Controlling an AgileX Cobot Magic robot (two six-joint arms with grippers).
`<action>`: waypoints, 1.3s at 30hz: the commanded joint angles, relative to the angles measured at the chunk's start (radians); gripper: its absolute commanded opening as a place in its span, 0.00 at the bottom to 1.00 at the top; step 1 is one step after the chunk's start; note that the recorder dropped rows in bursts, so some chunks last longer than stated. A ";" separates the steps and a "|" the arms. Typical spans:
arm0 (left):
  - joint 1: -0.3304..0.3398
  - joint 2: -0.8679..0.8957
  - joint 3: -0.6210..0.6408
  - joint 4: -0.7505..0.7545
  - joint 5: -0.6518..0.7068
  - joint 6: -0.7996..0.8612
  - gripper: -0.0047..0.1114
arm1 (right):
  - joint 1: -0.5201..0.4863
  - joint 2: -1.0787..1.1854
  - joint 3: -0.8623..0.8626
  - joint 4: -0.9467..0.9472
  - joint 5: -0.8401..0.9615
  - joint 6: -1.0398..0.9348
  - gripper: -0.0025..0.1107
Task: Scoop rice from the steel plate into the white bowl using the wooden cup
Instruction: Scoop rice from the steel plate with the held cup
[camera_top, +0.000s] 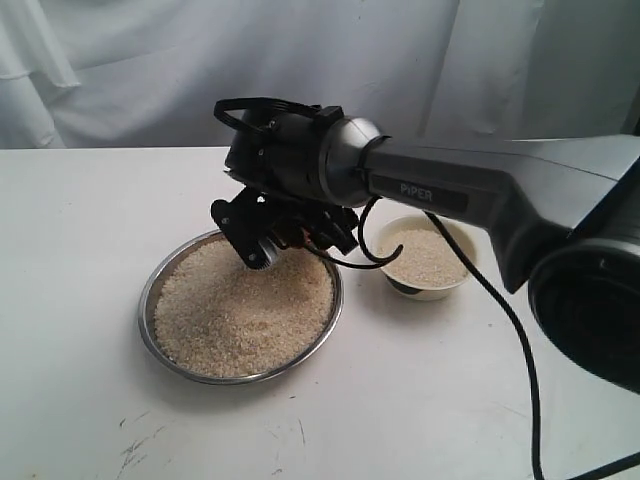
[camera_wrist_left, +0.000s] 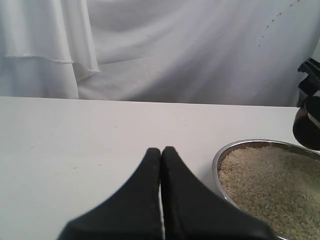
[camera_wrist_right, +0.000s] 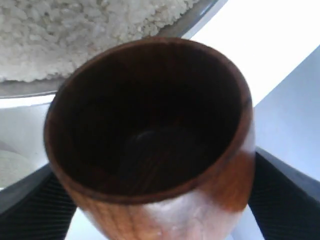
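Observation:
The steel plate (camera_top: 150, 300) lies left of centre, heaped with rice (camera_top: 240, 315). The white bowl (camera_top: 432, 292) stands to its right and holds rice too. My right gripper (camera_top: 262, 245) reaches across and hangs over the plate's far edge; its wrist hides the cup in the exterior view. In the right wrist view this gripper (camera_wrist_right: 160, 200) is shut on the wooden cup (camera_wrist_right: 150, 125), one finger (camera_wrist_right: 287, 200) on each side. The cup's dark inside looks empty, with the rice (camera_wrist_right: 75, 35) and the plate's rim (camera_wrist_right: 200, 20) just beyond its mouth. My left gripper (camera_wrist_left: 161, 150) is shut on nothing, well above the table and away from the plate.
The white table (camera_top: 80, 220) spreads left and in front of the plate. A black cable (camera_top: 510, 330) trails from the right arm past the bowl to the table's front. A white cloth (camera_top: 120, 60) hangs behind.

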 joint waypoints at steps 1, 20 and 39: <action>-0.004 -0.004 0.005 0.000 -0.006 0.001 0.04 | 0.000 0.003 0.037 -0.051 -0.071 0.011 0.02; -0.004 -0.004 0.005 0.000 -0.006 0.001 0.04 | 0.135 0.049 0.099 -0.100 -0.162 0.028 0.02; -0.004 -0.004 0.005 0.000 -0.006 0.001 0.04 | 0.169 -0.012 0.093 0.265 -0.060 -0.027 0.02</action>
